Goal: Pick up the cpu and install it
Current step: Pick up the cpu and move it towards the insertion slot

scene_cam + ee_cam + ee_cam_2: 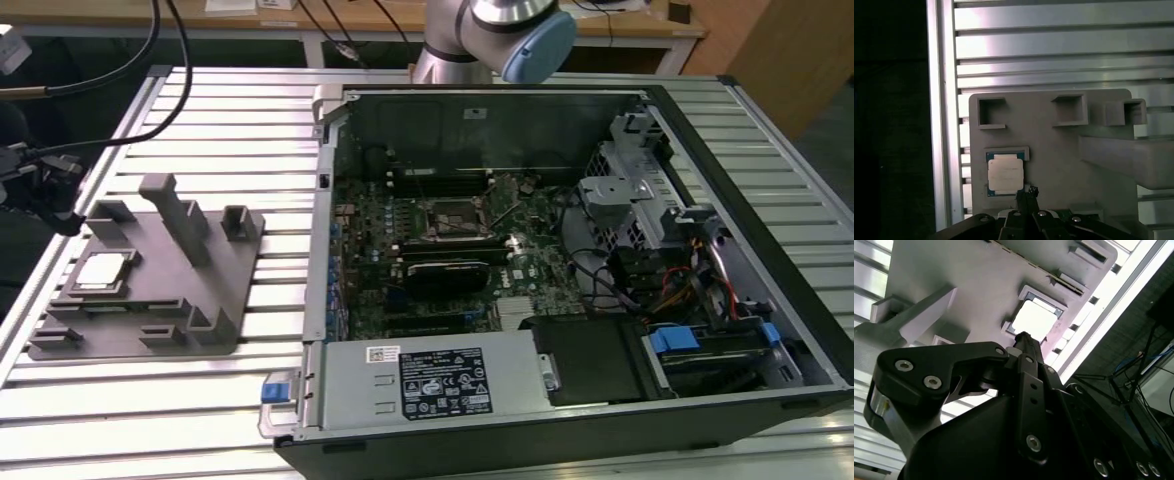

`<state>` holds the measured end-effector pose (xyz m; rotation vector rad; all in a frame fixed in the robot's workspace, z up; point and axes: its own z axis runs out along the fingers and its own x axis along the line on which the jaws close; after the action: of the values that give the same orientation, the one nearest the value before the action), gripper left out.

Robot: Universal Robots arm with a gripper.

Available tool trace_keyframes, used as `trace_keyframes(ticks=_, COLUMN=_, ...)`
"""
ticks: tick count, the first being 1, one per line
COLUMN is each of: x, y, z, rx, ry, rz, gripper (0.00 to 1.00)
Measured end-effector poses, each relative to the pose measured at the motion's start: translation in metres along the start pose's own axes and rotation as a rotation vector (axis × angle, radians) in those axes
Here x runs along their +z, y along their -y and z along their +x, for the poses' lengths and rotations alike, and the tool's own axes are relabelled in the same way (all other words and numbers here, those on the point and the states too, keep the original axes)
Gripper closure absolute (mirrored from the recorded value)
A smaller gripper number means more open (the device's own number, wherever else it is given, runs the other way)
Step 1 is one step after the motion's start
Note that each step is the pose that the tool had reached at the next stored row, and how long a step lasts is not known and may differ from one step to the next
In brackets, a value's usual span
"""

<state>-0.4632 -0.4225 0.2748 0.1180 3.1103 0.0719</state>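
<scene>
robot arm (487, 35): cropped at the exterior view's top edge
computer case (561, 440): lower wall cropped at that view's bottom edge
cpu (1035, 320): one edge hidden behind the gripper (1024, 336), second wrist view

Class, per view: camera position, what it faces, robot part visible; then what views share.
Exterior view: off-arm, high, facing the computer case and grey tray; arm shows.
First wrist view: on the arm, facing down at the cpu; hand shows.
Second wrist view: on the arm, slanting toward the cpu; hand shows.
Shared: cpu in the tray.
</scene>
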Motion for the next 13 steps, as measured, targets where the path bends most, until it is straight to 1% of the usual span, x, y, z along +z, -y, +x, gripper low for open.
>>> trace_keyframes(ticks=7, x=0.0106, y=0.0019, z=0.003, rx=0.0, ry=-0.0002, rz=0.0001, gripper=0.89)
trace_keyframes(ticks=13, x=0.0191, y=0.0027, z=0.0073, rx=0.0, ry=0.0, rz=0.0, gripper=0.89)
